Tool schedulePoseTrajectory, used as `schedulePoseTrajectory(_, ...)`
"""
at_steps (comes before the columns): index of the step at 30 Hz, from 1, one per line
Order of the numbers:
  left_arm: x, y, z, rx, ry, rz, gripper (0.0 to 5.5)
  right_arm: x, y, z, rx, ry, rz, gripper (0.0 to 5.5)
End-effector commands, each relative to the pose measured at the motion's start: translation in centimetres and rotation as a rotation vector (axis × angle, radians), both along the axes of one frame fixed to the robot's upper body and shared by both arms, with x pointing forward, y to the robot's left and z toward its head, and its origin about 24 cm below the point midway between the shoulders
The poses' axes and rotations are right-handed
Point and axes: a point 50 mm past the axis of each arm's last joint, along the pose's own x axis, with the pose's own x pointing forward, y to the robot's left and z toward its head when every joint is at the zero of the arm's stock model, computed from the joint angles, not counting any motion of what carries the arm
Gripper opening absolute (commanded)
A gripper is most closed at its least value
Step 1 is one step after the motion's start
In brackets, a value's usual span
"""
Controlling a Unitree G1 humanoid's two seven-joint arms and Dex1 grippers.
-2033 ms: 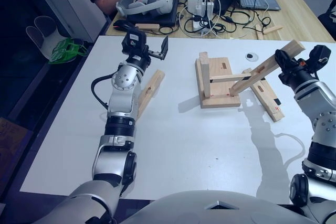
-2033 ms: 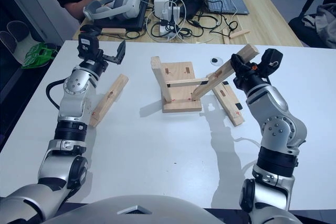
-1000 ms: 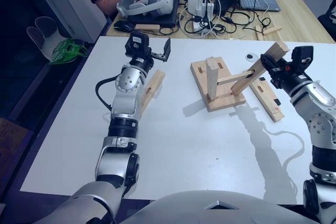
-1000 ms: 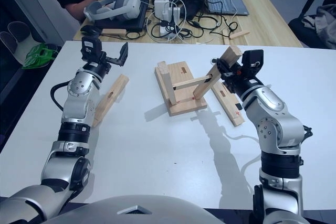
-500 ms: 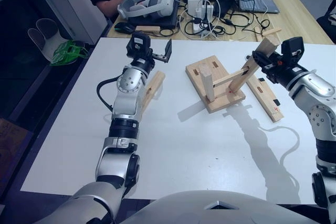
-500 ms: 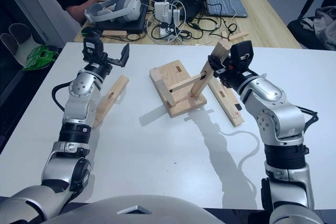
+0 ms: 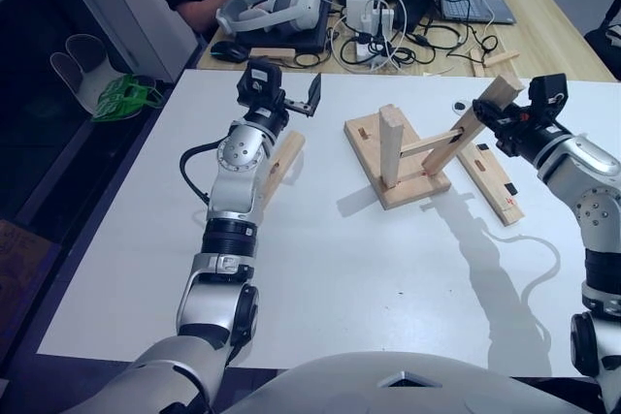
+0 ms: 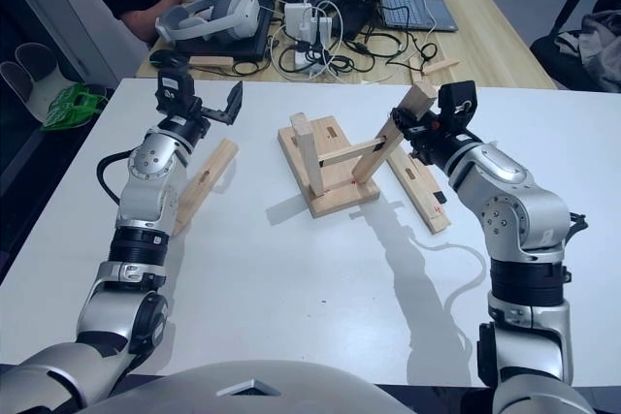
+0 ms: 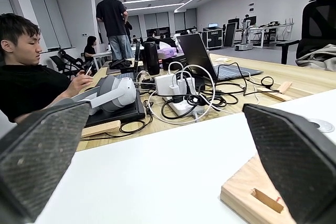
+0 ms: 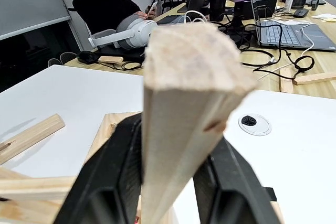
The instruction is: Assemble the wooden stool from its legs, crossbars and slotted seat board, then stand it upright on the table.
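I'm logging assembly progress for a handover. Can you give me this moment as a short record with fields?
Surface: white table
Assembly: slotted wooden seat board on the table, upright wooden leg standing in it, thin crossbar joining that to a tilted wooden leg
Right end effector: shut on the tilted wooden leg near its top
Left end effector: open, holding nothing
Loose parts: left loose wooden leg lying beside the left arm; right loose wooden leg lying right of the seat board
Stool: unfinished
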Motion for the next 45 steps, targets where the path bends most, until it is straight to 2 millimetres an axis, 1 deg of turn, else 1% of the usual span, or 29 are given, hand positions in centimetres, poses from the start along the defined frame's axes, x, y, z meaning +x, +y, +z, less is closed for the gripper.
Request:
schedulePoseTrajectory(1, 0.1, 0.3, 0.2, 0.021, 0.003, 0.005, 5.4, -0.4, -0.4, -2.0, -0.033, 0.033, -0.09, 2.0)
schedulePoseTrajectory(2, 0.0, 0.4, 0.0, 0.021, 0.006, 0.008, 5.4, 0.0, -0.4, -1.0, -0.035, -0.022, -0.107, 2.19)
schedulePoseTrajectory(4, 0.0, 0.5, -0.2, 0.022, 0.011, 0.015, 5.4, 0.6, -0.4, 0.5, -0.034, -0.096, -0.118, 2.43)
schedulePoseTrajectory(7, -0.1, 0.6, -0.6, 0.021, 0.018, 0.023, 5.4, 1.2, -0.4, 2.7, -0.048, -0.209, -0.12, 2.97)
schedulePoseTrajectory(11, -0.1, 0.8, -1.2, 0.016, 0.028, 0.037, 5.4, 1.9, -0.7, 6.8, -0.048, -0.397, -0.136, 2.97)
schedulePoseTrajectory(15, -0.1, 0.8, -1.5, 0.009, 0.034, 0.041, 5.4, 2.2, -0.5, 11.8, -0.071, -0.609, -0.14, 2.97)
schedulePoseTrajectory(17, -0.1, 0.8, -1.6, 0.006, 0.036, 0.041, 5.4, 2.3, -0.4, 13.9, -0.08, -0.682, -0.143, 2.97)
schedulePoseTrajectory(19, 0.0, 0.8, -1.7, 0.003, 0.037, 0.041, 5.4, 2.8, -1.1, 16.1, -0.064, -0.73, -0.192, 2.97)
schedulePoseTrajectory(20, 0.0, 0.7, -1.7, 0.001, 0.037, 0.041, 5.4, 3.2, -1.5, 16.7, -0.052, -0.711, -0.211, 2.97)
schedulePoseTrajectory(21, 0.0, 0.7, -1.6, 0.0, 0.036, 0.039, 5.4, 3.8, -1.7, 16.4, -0.038, -0.64, -0.213, 2.97)
schedulePoseTrajectory(22, 0.0, 0.6, -1.6, 0.0, 0.034, 0.038, 5.4, 4.5, -1.6, 14.8, -0.031, -0.51, -0.192, 2.97)
schedulePoseTrajectory(23, 0.0, 0.5, -1.5, 0.0, 0.031, 0.034, 5.4, 5.0, -1.4, 11.9, -0.042, -0.322, -0.162, 2.97)
schedulePoseTrajectory(25, 0.0, 0.3, -1.4, 0.0, 0.025, 0.027, 5.4, 4.8, -0.9, 6.9, -0.031, -0.025, -0.135, 2.97)
schedulePoseTrajectory(26, 0.0, 0.2, -1.3, 0.0, 0.023, 0.023, 5.4, 4.5, -0.7, 5.0, -0.023, 0.068, -0.138, 2.97)
schedulePoseTrajectory(27, 0.0, 0.1, -1.3, 0.001, 0.021, 0.021, 5.4, 4.2, -0.4, 3.9, -0.019, 0.119, -0.139, 2.97)
schedulePoseTrajectory(28, 0.0, 0.1, -1.3, 0.001, 0.022, 0.02, 5.4, 4.1, -0.2, 3.5, -0.005, 0.138, -0.141, 2.97)
schedulePoseTrajectory(29, 0.0, 0.1, -1.3, 0.0, 0.023, 0.022, 5.4, 4.2, -0.1, 3.7, 0.001, 0.13, -0.141, 2.97)
schedulePoseTrajectory(30, 0.0, 0.1, -1.4, 0.0, 0.026, 0.025, 5.4, 4.4, 0.1, 4.3, 0.012, 0.097, -0.145, 2.97)
schedulePoseTrajectory(32, 0.0, 0.2, -1.6, -0.001, 0.034, 0.029, 5.4, 5.0, 0.4, 6.4, 0.009, -0.033, -0.154, 2.97)
schedulePoseTrajectory(36, 0.1, 0.4, -1.9, -0.005, 0.048, 0.04, 5.4, 4.9, 2.0, 12.8, -0.03, -0.352, -0.111, 2.97)
schedulePoseTrajectory(38, 0.1, 0.5, -2.0, -0.005, 0.052, 0.044, 5.4, 4.6, 3.0, 15.6, -0.053, -0.471, -0.093, 2.97)
schedulePoseTrajectory(40, 0.2, 0.5, -2.0, -0.004, 0.053, 0.044, 5.4, 4.5, 4.0, 17.8, -0.053, -0.552, -0.066, 2.97)
schedulePoseTrajectory(42, 0.3, 0.5, -2.0, -0.004, 0.054, 0.044, 5.4, 4.5, 5.3, 19.3, -0.032, -0.608, -0.018, 2.97)
schedulePoseTrajectory(44, 0.3, 0.4, -2.1, -0.006, 0.057, 0.044, 5.4, 4.4, 7.2, 20.4, 0.001, -0.636, 0.072, 2.97)
schedulePoseTrajectory(45, 0.4, 0.4, -2.1, -0.007, 0.058, 0.045, 5.4, 4.1, 8.7, 20.4, 0.001, -0.64, 0.149, 2.97)
